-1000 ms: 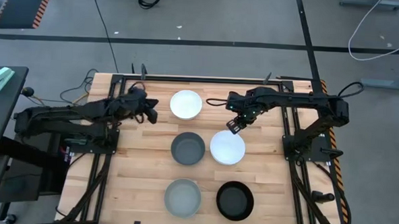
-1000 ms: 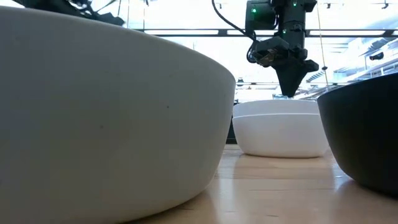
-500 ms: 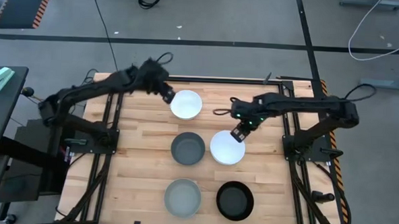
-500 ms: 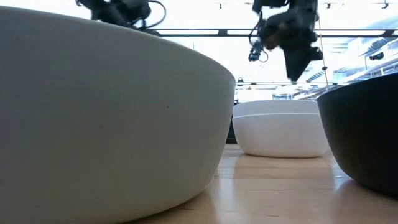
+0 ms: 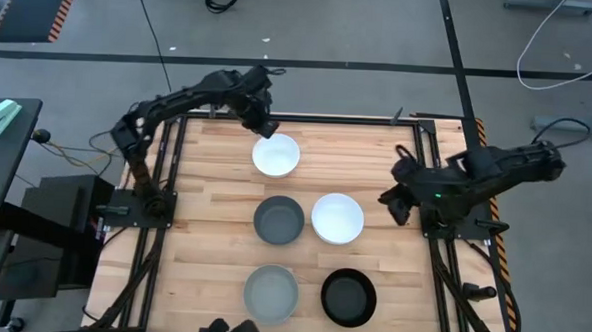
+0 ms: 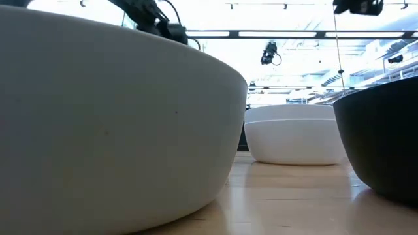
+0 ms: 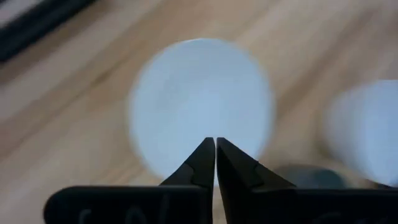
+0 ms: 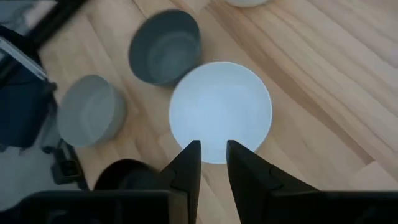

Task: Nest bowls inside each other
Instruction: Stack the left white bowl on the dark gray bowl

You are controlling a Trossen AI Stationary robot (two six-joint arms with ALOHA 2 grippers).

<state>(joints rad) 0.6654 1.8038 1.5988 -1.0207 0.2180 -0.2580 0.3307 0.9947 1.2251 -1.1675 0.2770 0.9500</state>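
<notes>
Five bowls show on the wooden table: a white bowl (image 5: 275, 155) at the far middle, a dark grey bowl (image 5: 279, 219), a white bowl (image 5: 338, 218) beside it, a light grey bowl (image 5: 271, 291) and a black bowl (image 5: 349, 296) near the front. In the low view the middle white bowl (image 6: 294, 137) shows a second rim line, as of two nested bowls. My left gripper (image 7: 215, 144) is shut and empty, in the air over the far white bowl (image 7: 202, 106). My right gripper (image 8: 213, 149) is slightly open and empty, in the air right of the middle white bowl (image 8: 221, 109).
Each bowl stands on its base on the table. Black frame rails (image 5: 431, 172) run along the table's left and right sides under the arms. Bare wood lies at the table's left (image 5: 203, 242) and right (image 5: 397, 271).
My left gripper has swung from the table's left side toward the far edge and right, to above the far white bowl. My right gripper has risen from the middle white bowl's far rim and gone toward the table's right edge. The bowls have stayed where they were.
</notes>
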